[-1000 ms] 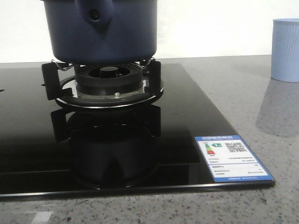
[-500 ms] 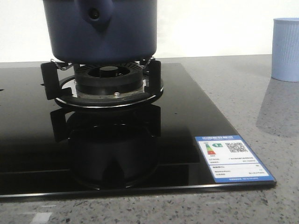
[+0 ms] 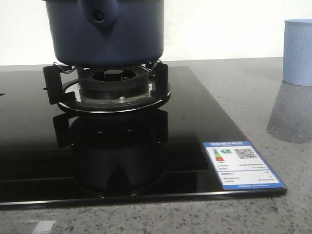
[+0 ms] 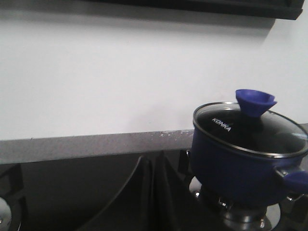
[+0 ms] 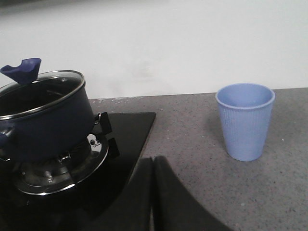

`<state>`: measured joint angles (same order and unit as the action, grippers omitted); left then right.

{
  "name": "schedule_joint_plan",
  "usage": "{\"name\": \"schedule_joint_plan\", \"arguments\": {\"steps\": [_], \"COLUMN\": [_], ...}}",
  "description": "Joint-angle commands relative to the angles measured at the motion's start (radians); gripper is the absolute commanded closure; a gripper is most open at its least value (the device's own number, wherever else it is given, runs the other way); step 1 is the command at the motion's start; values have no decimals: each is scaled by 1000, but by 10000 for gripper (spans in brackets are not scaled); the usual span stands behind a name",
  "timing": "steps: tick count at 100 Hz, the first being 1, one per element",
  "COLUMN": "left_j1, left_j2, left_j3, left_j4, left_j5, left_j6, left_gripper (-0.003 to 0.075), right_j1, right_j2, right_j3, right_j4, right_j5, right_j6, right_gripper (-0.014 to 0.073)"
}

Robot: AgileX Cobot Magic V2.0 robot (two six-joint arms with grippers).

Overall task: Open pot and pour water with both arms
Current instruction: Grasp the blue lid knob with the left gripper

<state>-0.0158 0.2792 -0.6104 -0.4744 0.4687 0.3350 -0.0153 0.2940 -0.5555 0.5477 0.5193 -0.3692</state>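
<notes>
On the right burner stand (image 3: 109, 92) sat the pot (image 3: 109, 34), its glass lid (image 4: 252, 127) on, steady for an approach to the knob (image 4: 255, 101). Rightward, the left claw (image 4: 153, 192) and right claw (image 5: 153, 192) were each pressed together, holding nothing. Farthest right, the cup (image 5: 245, 120) stood upright on the table (image 3: 253, 97), probably to pour water from.
</notes>
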Motion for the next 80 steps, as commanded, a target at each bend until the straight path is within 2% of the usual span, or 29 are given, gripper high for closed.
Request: {"name": "schedule_joint_plan", "arguments": {"steps": [1, 27, 33, 39, 52, 57, 65, 80], "left_j1": [-38, -167, -195, -218, -266, -285, -319, -415], "left_j2": [68, 142, 164, 188, 257, 283, 328, 434], "left_j3": [-98, -150, -150, -150, -150, -150, -150, -159], "left_j4": [-31, -40, -64, -88, -121, -127, -135, -140], "left_j5": [-40, -59, -66, -76, -115, -136, -179, -258], "left_j6": [23, 116, 116, 118, 118, 118, 118, 133], "left_gripper": [741, 720, 672, 612, 401, 316, 230, 227], "right_j1": [7, 20, 20, 20, 20, 20, 20, 20], "right_j2": [99, 245, 256, 263, 263, 263, 263, 263], "right_j3": [-113, -201, -201, -201, -201, -201, -201, -201], "right_j4": [7, 7, 7, 7, 7, 7, 7, 8], "right_j5": [-24, 4, 5, 5, -10, -14, -16, -16], "right_j6": [-31, -58, -76, -76, -76, -76, -76, -76], "right_gripper": [650, 628, 569, 468, 181, 117, 97, 99]}}
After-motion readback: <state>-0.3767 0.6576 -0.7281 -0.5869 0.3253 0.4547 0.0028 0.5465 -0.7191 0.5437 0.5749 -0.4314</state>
